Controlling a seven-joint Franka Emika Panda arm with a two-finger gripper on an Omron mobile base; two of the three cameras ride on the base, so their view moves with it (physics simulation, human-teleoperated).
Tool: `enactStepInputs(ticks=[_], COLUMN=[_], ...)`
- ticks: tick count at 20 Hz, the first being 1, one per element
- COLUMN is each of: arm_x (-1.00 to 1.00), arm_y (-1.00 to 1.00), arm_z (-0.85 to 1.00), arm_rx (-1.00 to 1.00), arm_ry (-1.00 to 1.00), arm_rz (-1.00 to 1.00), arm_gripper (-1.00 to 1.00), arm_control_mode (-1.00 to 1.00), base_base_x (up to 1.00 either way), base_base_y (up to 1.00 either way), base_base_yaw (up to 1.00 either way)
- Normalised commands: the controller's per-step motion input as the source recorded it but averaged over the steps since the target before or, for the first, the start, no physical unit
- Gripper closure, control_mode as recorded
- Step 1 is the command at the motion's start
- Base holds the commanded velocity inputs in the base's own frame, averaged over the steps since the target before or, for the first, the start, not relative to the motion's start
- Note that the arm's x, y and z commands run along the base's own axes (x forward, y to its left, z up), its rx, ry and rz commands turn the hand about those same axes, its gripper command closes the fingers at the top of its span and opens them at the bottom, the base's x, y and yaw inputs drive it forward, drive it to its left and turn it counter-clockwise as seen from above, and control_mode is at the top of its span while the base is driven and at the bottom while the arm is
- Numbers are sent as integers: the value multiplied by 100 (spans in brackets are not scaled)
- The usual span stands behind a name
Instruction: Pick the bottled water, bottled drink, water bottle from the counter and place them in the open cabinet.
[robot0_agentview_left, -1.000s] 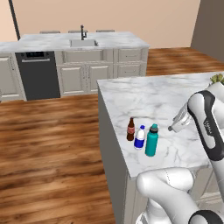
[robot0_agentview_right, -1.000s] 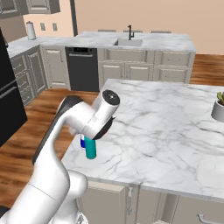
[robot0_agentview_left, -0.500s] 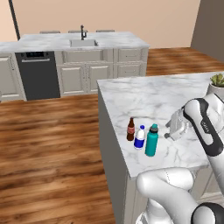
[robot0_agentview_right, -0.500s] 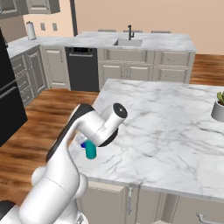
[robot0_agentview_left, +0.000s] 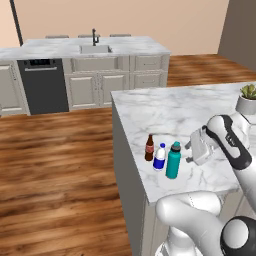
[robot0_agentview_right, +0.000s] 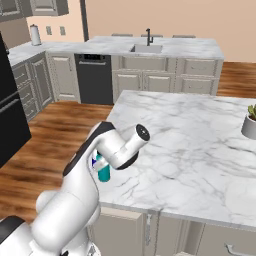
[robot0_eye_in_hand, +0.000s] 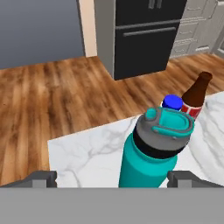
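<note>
From the left base view, the two-finger gripper (robot0_agentview_left: 192, 152) hangs just beside the tall teal flask with a dark lid (robot0_agentview_left: 173, 160) on the white marble island counter (robot0_agentview_left: 175, 110). In the right base view the arm hides most of the flask (robot0_agentview_right: 103, 173). The hand view shows wide-spread jaws flanking the flask (robot0_eye_in_hand: 153, 151); centring before closing seems wise. Beyond it, a blue-capped clear bottle (robot0_eye_in_hand: 172, 103) and a brown cola bottle (robot0_eye_in_hand: 197, 92), close together but not touching.

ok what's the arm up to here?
It's lining up on the teal water bottle, fingers open on either side of it, nothing gripped yet. All three bottles stand close together near the counter edge: the brown bottled drink, the small bottled water and the teal flask. In the left base view the gripper sits just beside the flask, above the counter. None of the bottles has been lifted.
</note>
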Motion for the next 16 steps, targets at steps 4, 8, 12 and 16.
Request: enactStepInputs(ticks=[4, 8, 12, 16], arm_x=[10, 16, 15, 16], arm_y=[0, 0, 0, 0], arm_z=[-21, -14, -11, -9], arm_rx=[0, 0, 0, 0], arm_ry=[0, 0, 0, 0], arm_rz=[7, 3, 2, 1], arm_gripper=[-100, -100, -100, -100], arm_control_mode=[-100, -100, -100, -100], base_base_x=[0, 0, 0, 0], base_base_y=[0, 0, 0, 0], base_base_yaw=[0, 0, 0, 0])
